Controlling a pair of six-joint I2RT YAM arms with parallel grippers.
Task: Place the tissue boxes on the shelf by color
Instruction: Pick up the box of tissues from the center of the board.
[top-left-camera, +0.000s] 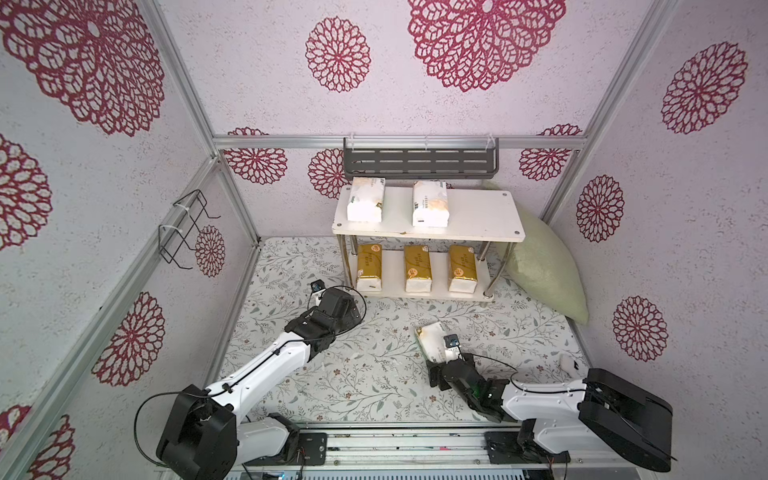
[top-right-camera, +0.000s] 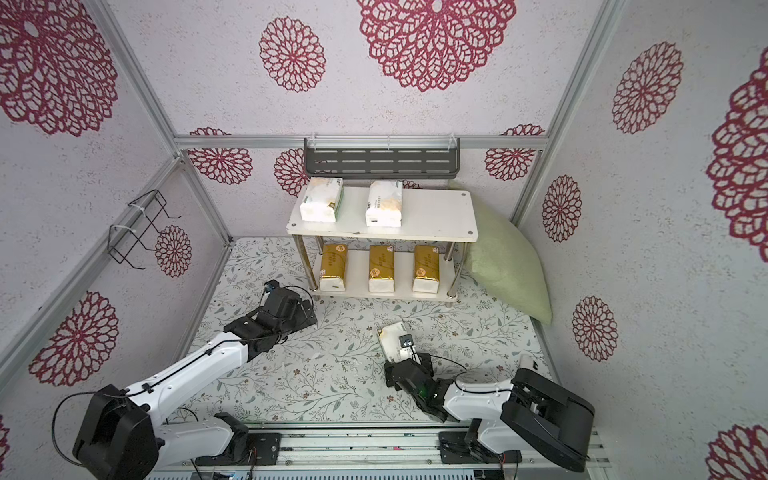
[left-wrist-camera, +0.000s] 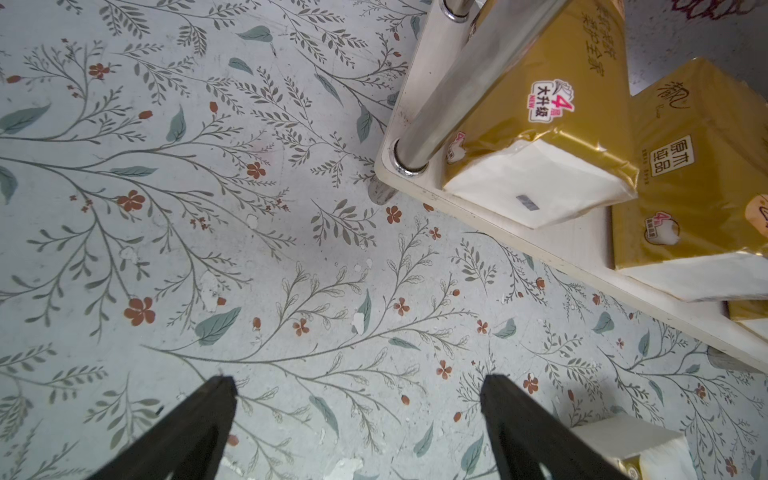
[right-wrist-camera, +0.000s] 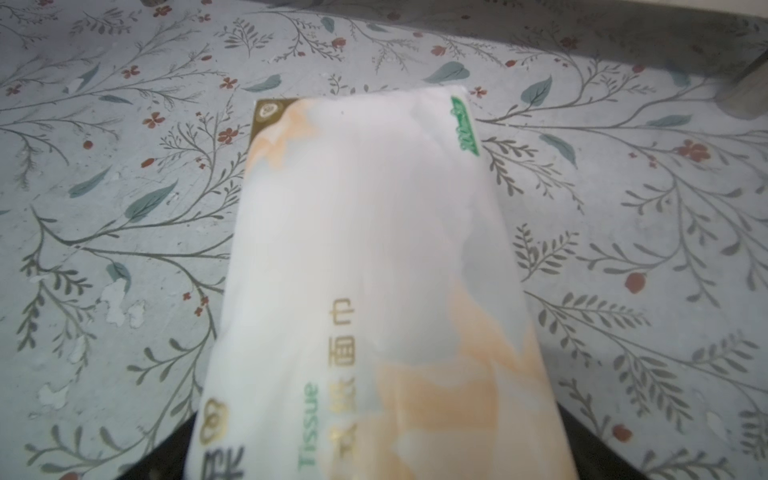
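There's the left gripper (left-wrist-camera: 359, 382), hanging over the flowery mat (left-wrist-camera: 208, 208) just by the shelf (top-left-camera: 478, 216) corner, jaws wide apart, nothing between them. The right gripper (right-wrist-camera: 380, 453) straddles a white pack (top-left-camera: 430, 336) lying out on the mat; squeezing it or not, I can't tell. Two white packs (top-left-camera: 365, 199) sit up top, three gold packs (top-left-camera: 417, 268) below.

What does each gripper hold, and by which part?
Left gripper: nothing, open. Right gripper: jaws flank the near end of the white pack; a firm grip cannot be told.
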